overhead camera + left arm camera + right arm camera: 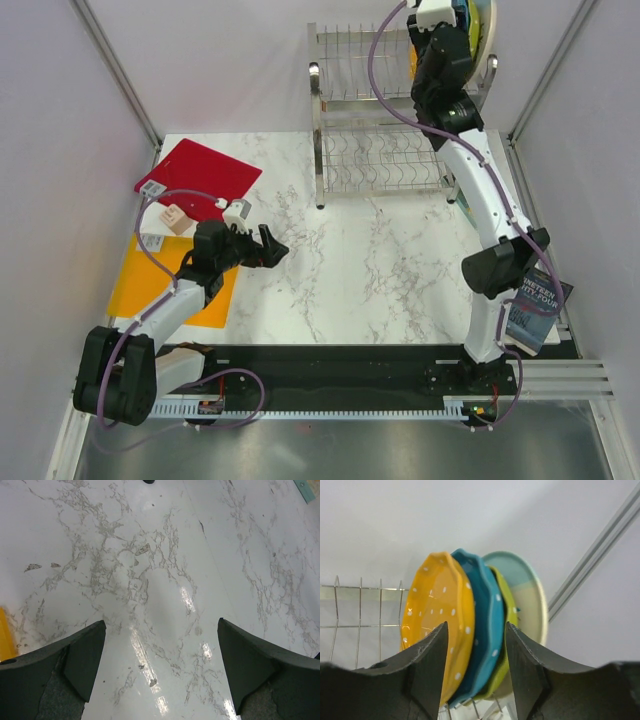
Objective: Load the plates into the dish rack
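At the right end of the dish rack [380,160], upper tier, 4 plates stand on edge, close-packed: orange plate [437,605], blue plate [482,605], lime-green plate [507,597], cream-and-light-blue plate [527,595]. Right jaws gape just before them, empty. Left jaws gape over the bench [150,555], well apart from the rack. Judged: stiff, glazed, slippery, chip-prone; pinch at rim.

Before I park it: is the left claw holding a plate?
No, the left claw is open, and only the marble table shows between its jaws.
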You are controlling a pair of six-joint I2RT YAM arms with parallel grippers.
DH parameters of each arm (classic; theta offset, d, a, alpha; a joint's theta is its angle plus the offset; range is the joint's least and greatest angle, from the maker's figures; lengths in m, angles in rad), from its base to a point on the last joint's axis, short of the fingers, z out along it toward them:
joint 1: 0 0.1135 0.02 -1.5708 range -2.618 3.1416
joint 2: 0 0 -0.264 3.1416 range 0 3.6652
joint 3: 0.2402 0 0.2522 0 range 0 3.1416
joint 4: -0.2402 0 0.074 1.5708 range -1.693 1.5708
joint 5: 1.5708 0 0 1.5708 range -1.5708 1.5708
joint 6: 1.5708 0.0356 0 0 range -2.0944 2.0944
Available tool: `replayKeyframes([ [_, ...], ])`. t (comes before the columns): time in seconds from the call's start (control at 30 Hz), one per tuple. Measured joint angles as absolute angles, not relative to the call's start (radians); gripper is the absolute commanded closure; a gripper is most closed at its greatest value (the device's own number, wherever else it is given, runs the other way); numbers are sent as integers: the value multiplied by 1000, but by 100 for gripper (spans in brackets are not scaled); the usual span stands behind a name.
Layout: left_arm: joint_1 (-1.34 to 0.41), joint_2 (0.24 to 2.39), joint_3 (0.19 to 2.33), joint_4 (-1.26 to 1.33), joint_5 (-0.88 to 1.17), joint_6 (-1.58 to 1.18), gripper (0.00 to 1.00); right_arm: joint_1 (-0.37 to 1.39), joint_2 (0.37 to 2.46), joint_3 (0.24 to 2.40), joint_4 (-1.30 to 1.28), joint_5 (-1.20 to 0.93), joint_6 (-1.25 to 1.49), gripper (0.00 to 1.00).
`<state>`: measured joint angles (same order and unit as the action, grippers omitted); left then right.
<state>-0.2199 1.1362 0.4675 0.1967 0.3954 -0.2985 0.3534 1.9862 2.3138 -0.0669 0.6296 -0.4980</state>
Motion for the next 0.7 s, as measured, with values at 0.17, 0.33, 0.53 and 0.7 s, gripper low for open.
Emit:
replayKeyframes([
  [0.17, -220, 1139, 487, 171, 363, -287, 0, 368, 1822, 2228, -82, 606, -499, 14],
  [0.33, -220, 1196, 631, 102, 253, -211, 0, 365, 1499, 1967, -192, 471, -391, 2],
  [0.53, -219, 1245, 812, 39, 212, -147, 0, 363, 1295, 1618, -412, 241, -165, 2],
  [0.7, -219, 1301, 971, -14, 215, -83, 0, 364, 1364, 1276, -537, 166, -21, 2],
])
